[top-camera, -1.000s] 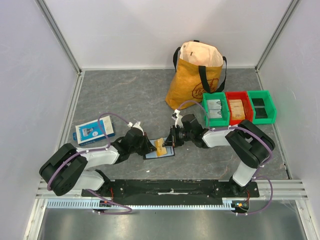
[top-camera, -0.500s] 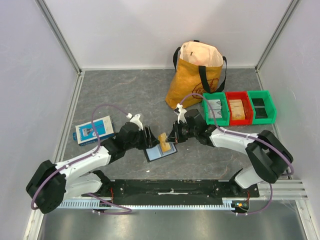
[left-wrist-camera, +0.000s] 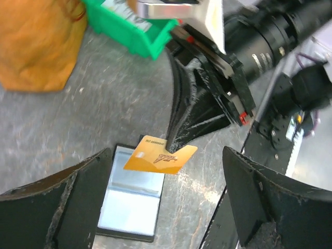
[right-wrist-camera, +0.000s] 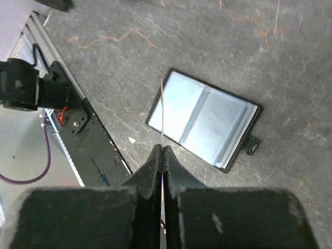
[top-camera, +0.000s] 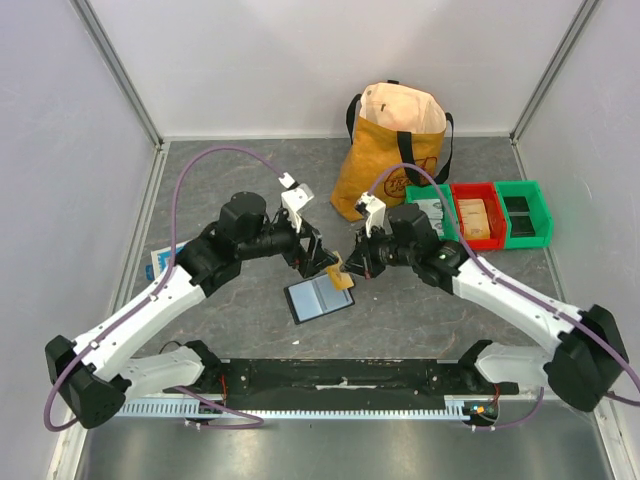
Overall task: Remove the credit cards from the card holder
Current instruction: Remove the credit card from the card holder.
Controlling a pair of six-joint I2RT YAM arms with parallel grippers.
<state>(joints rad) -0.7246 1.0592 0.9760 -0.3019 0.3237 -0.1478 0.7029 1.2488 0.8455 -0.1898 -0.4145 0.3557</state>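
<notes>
While the card holder [top-camera: 319,299] lies opened flat on the grey table [top-camera: 230,190], both halves showing pale blue-grey faces, the orange credit card [top-camera: 341,278] is held in the air over its far right corner. The right gripper [top-camera: 350,270] pinches that card by one edge, fingers pressed together on it. The left gripper [top-camera: 312,256] hovers just beside, its fingers [left-wrist-camera: 67,202] spread wide and holding nothing. Bare table surrounds the holder on every side; its tab [right-wrist-camera: 252,147] sticks out from one short edge. The yellow bag [top-camera: 390,150] and the red and green bins [top-camera: 480,215] stand well apart behind, and the black base rail [top-camera: 340,375] runs near in front.
</notes>
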